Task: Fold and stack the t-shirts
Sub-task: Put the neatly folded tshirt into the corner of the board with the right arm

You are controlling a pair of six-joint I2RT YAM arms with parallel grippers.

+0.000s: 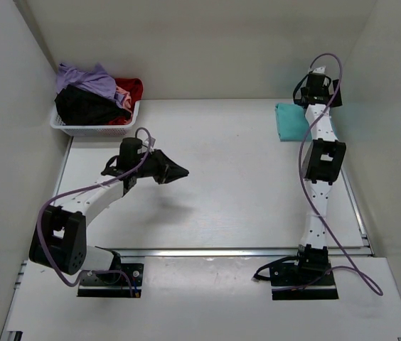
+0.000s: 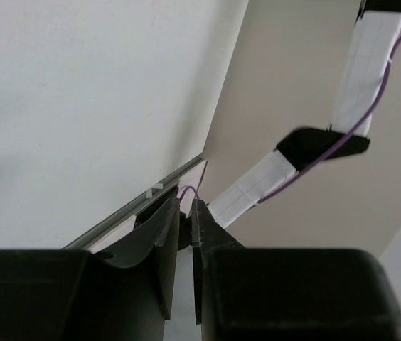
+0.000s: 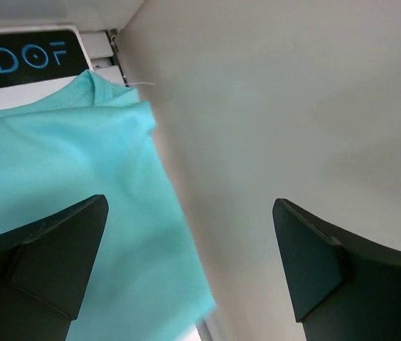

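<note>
**Top view.** Folded teal t-shirt (image 1: 291,121) lies flat at far right of desk (image 1: 243,199), by the wall. Judged the start of the stack, kept well apart from the supply. R arm (image 1: 321,160) reaches out fully, wrist over the shirt's far edge. White basket (image 1: 94,130) sits in far-left corner and holds the unfolded shirts in a heap: lavender t-shirt (image 1: 83,77) on top, black t-shirt (image 1: 87,108) below, red t-shirt (image 1: 132,88) and a bit of pink t-shirt (image 1: 121,94) at right side. L fingers (image 1: 175,172) hang over mid-desk, pointing right, apart from both basket and teal shirt.

**L wrist view.** L fingers almost pressed together, only a slim gap, nothing between them. Camera looks across at wall and R arm; no cloth seen.

**R wrist view.** R fingers (image 3: 58,249) spread wide, nothing pinched. Teal cloth lies beneath the left-hand finger, smooth; shirt looks set down.

**Judgement.** One shirt done; basket shirts not yet folded. L arm appears idle.
</note>
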